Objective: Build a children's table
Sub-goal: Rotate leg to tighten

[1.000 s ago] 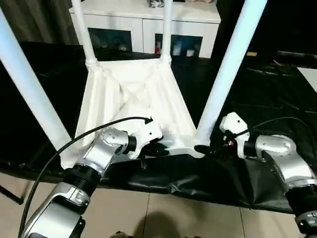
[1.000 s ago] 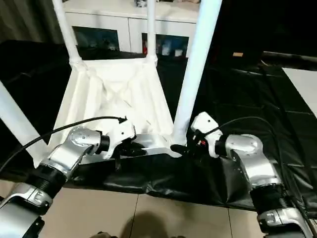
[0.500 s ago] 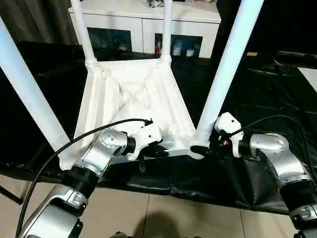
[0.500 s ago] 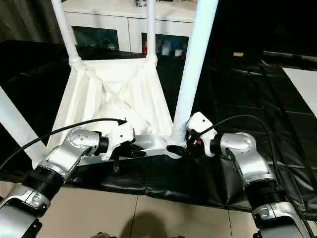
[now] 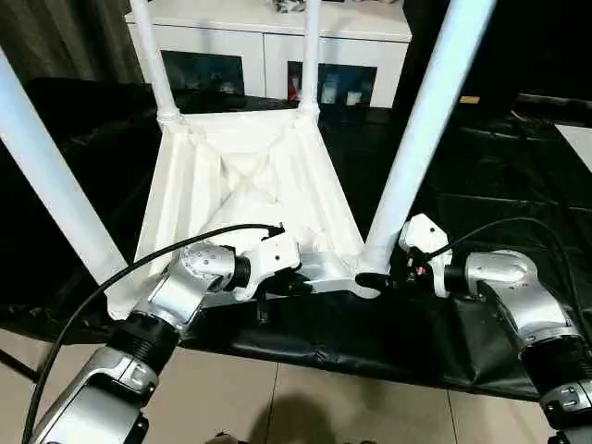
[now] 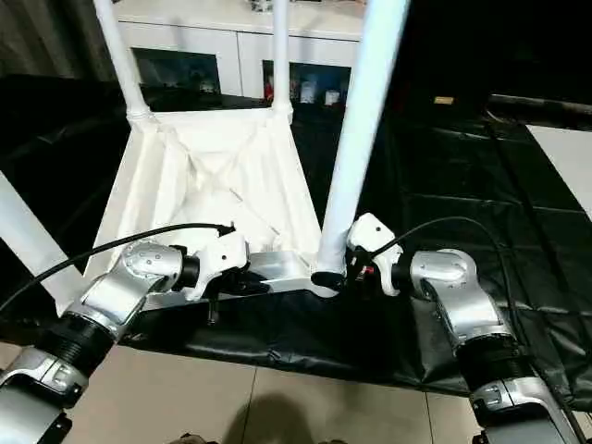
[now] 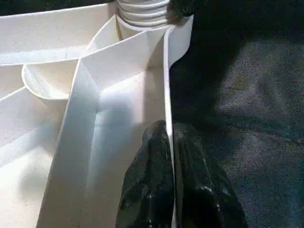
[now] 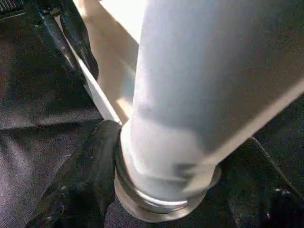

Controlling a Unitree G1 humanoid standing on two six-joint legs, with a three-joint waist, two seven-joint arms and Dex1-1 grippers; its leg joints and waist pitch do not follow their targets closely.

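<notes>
Evidently the table (image 5: 250, 185) lay upside down on the black cover (image 5: 481, 185), legs pointing up, so each leg could be worked from above. Its near rim sat pinched between the closed fingers (image 7: 147, 190) of the left gripper (image 5: 277, 282), probably to steady it. Around the base of the near right leg (image 5: 416, 139), the right gripper (image 5: 375, 277) had one finger either side; whether it gripped, I couldn't tell

The children's table (image 5: 245, 180) lies upside down at the near edge of the black surface (image 5: 481, 194), four legs rising. The left gripper (image 5: 294, 282) pinches its near rim; the right gripper (image 5: 377, 276) sits at the near-right leg's (image 5: 421, 129) base.
</notes>
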